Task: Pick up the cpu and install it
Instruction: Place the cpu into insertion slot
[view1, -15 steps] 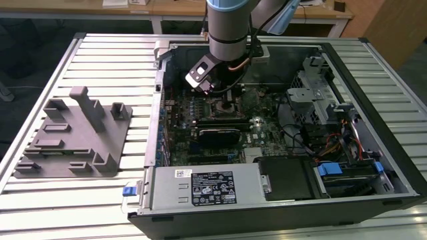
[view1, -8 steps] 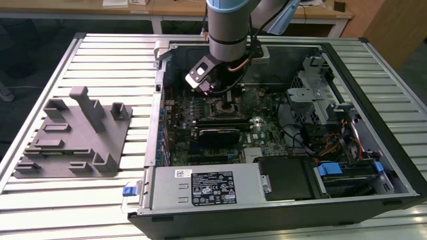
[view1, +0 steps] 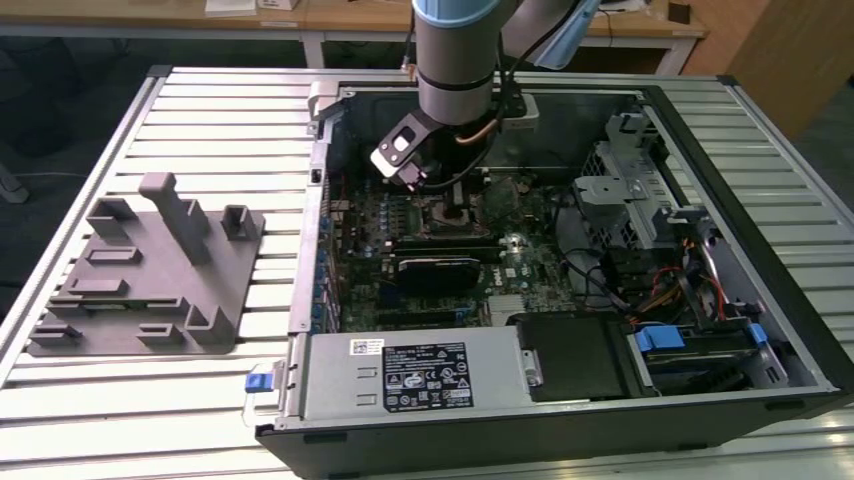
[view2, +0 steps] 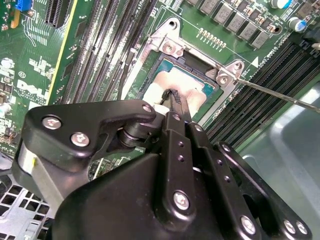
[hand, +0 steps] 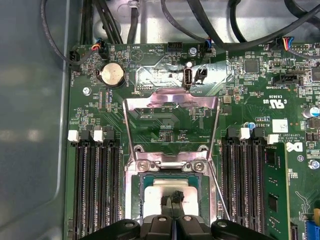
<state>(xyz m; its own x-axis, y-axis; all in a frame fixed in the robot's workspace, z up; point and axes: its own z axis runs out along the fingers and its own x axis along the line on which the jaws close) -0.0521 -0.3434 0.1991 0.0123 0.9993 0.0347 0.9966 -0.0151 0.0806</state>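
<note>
Sitting flat in the open socket (hand: 137, 200), the cpu (hand: 155, 192) shows its shiny silver top, level with the socket's edges. The gripper (hand: 173, 199) stands on the middle of that top with its two dark fingertips (hand: 166, 200) drawn together, no gap between them; they seem to touch the metal, though whether they press on it is hard to tell. The socket's metal frame (hand: 172, 107) is swung up and open, and rows of memory slots (hand: 95, 185) flank the socket on the green board (hand: 240, 90). In the exterior view the arm (view1: 461, 50) reaches down into the computer case (view1: 427, 450) toward twelve o'clock of its inside. A grey tray (view1: 134, 290) lies at nine o'clock from the case, well apart, on the slatted table (view1: 227, 120).
</note>
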